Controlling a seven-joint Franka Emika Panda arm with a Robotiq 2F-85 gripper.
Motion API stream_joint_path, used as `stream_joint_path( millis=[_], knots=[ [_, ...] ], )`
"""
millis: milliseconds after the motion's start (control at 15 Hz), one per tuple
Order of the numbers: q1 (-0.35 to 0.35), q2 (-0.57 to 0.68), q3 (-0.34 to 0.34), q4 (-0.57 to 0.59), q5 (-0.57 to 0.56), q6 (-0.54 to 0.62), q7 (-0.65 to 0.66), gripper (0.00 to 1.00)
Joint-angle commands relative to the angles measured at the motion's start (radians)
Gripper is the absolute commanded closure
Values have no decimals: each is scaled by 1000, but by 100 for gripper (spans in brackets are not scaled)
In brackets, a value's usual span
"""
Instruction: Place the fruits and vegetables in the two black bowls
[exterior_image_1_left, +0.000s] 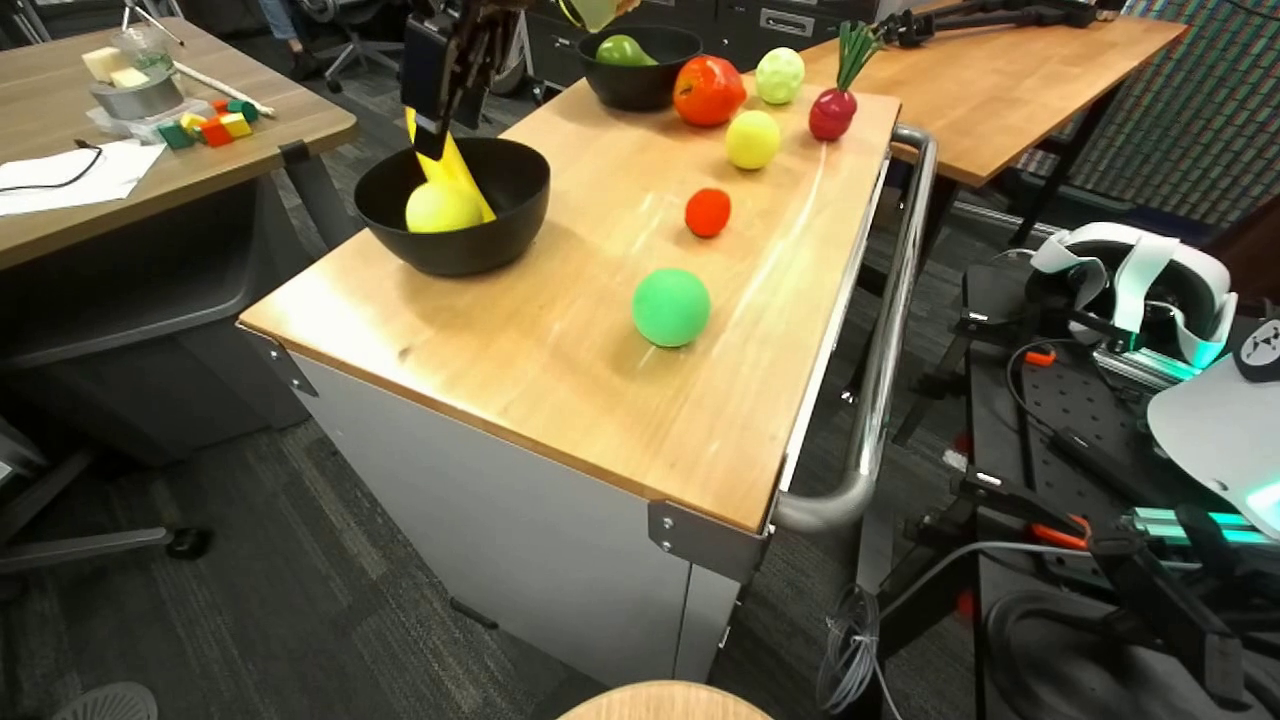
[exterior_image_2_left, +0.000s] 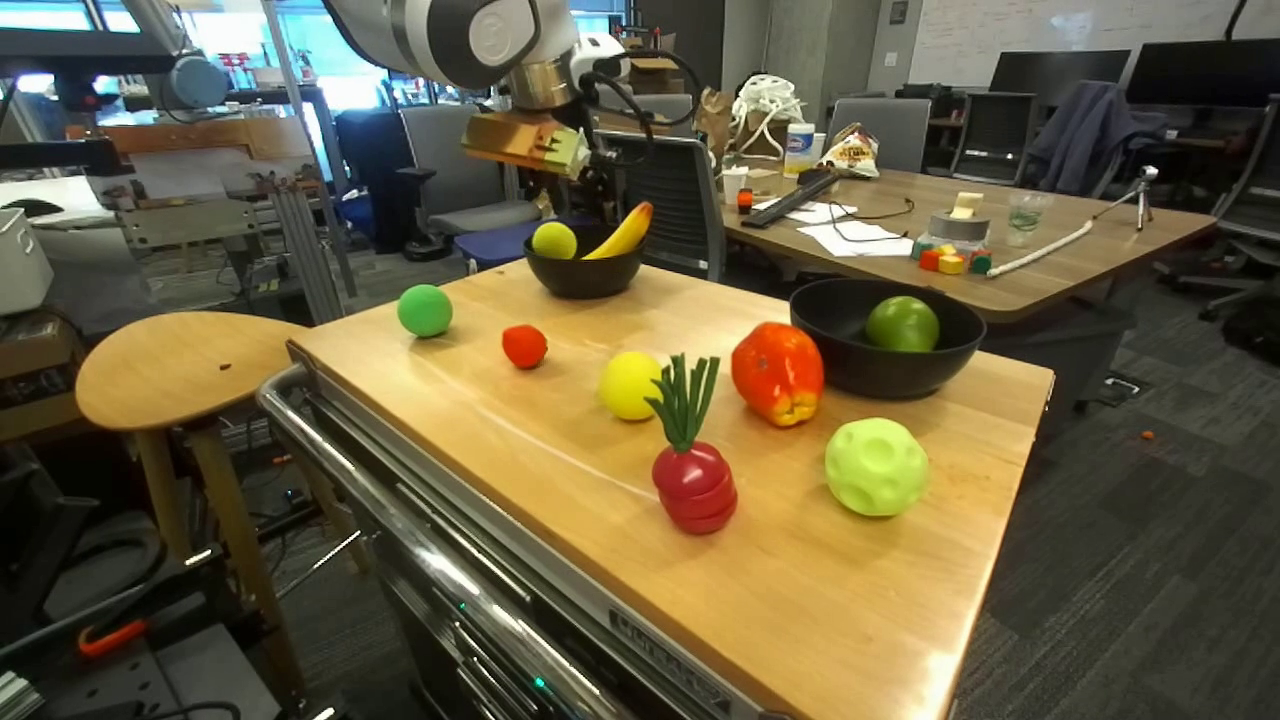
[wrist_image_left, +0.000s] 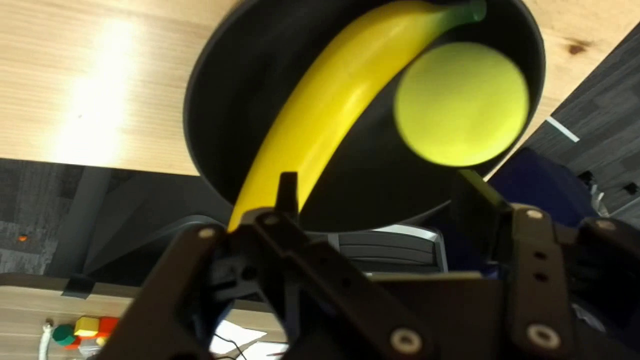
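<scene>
Over a black bowl (exterior_image_1_left: 470, 250) my gripper (wrist_image_left: 382, 192) stands open, its fingers wide apart with nothing between them. The banana (wrist_image_left: 325, 105) and a yellow-green ball (wrist_image_left: 462, 105) are in that bowl; the ball looks slightly blurred. One finger covers part of the banana in the wrist view. Another black bowl (exterior_image_2_left: 880, 378) contains a green round fruit (exterior_image_2_left: 902, 324). Loose on the wooden top are a green ball (exterior_image_1_left: 671, 307), a small red round (exterior_image_1_left: 707, 212), a yellow ball (exterior_image_1_left: 752, 139), a red-orange fruit (exterior_image_2_left: 776, 375), a light green dimpled ball (exterior_image_2_left: 876, 466) and a red piece with green leaves (exterior_image_2_left: 694, 485).
A metal rail (exterior_image_1_left: 900, 300) runs along one long side of the wooden cart top (exterior_image_1_left: 560, 370). Beyond the bowls stands a brown table (exterior_image_2_left: 1090, 240) with small blocks and tape. A round stool (exterior_image_2_left: 190, 365) is beside the cart.
</scene>
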Motion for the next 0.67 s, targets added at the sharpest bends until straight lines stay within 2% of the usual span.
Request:
stream_joint_path(
  millis=[0,333,600],
  knots=[
    [-11,-90,24,-66,-35,-93,-25,0],
    [-29,-225,82,-185,59,-264,-241,0],
    [10,-264,72,-235,40,-389,-296,0]
  ],
)
